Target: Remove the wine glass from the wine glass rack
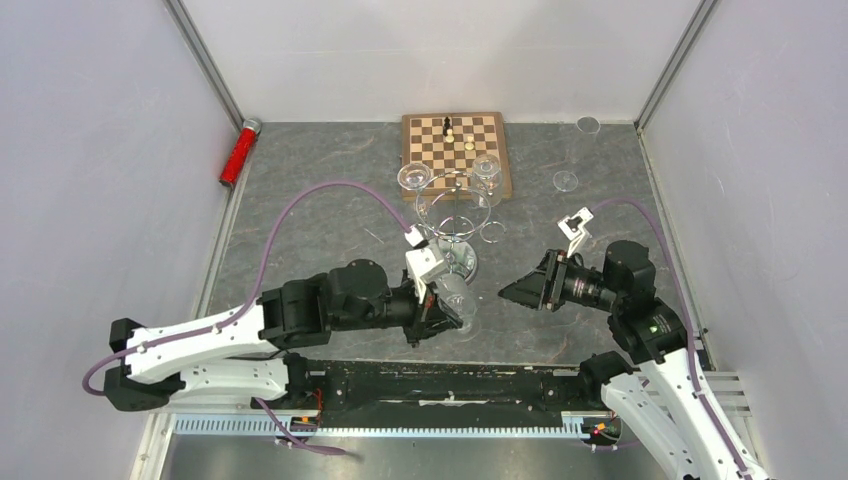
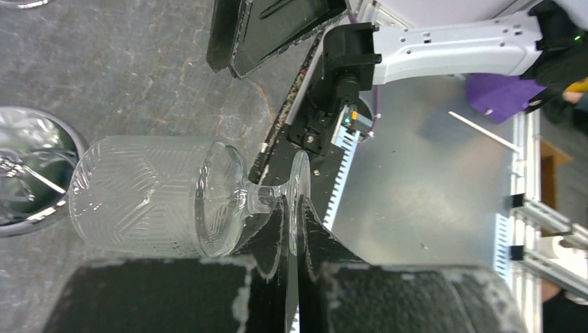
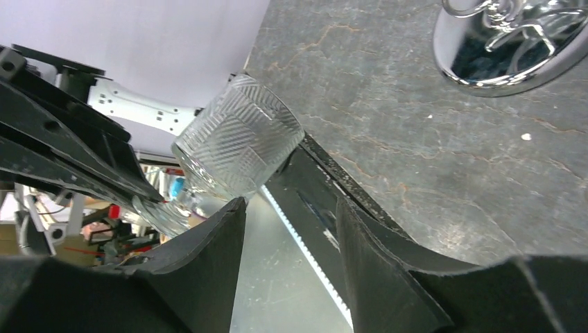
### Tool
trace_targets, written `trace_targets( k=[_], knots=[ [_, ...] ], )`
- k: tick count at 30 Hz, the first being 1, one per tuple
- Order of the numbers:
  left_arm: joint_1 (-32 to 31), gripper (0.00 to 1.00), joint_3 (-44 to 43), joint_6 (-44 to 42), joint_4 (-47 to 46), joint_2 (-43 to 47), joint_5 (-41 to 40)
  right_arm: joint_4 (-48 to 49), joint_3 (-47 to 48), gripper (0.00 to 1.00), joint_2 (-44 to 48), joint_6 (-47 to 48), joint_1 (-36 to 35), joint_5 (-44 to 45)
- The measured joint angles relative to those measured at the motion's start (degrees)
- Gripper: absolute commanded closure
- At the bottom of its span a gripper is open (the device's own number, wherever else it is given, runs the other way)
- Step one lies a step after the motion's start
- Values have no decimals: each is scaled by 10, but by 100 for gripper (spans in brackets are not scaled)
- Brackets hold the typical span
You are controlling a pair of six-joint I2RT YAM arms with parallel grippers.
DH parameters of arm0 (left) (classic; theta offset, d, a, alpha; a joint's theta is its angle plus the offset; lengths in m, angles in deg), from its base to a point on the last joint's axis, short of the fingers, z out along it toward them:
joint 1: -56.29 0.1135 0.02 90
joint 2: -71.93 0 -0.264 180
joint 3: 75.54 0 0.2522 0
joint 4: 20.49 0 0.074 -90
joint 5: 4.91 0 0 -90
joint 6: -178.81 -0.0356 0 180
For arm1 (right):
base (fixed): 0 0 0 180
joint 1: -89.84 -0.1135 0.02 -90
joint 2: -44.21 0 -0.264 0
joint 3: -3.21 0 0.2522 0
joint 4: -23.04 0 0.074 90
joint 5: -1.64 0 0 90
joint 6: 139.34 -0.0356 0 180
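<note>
A clear patterned wine glass lies on its side in the air, off the wine glass rack. My left gripper is shut on the thin foot of the wine glass, and the bowl points toward the rack's mirrored base. In the left wrist view, the left gripper pinches the foot edge-on. My right gripper faces the glass from the right, open and holding nothing. Seen from the right wrist, the right gripper sits just below the bowl of the wine glass, apart from it.
Two more glasses hang on the rack. Behind it lies a wooden chessboard with a few pieces. A tall clear glass stands at the back right, and a red cylinder lies at the back left.
</note>
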Motion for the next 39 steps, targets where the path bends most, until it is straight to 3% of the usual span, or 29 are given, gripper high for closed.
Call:
trace_targets(
  k=[7,19,28,39],
  knots=[
    [-65,98,23,-65,-38,10,-86,41,0,44,3,-72,0,-21],
    [-99,98,135,-195,-184,57,-150,104,-9,43,-5,-152,-23,-44],
    [-99,98,183,-249,-260,87,-156,143,-9,43,-44,-184,-108,-27],
    [-99,98,202,-252,-276,110,-150,197,-11,45,-81,-216,-200,35]
  ],
)
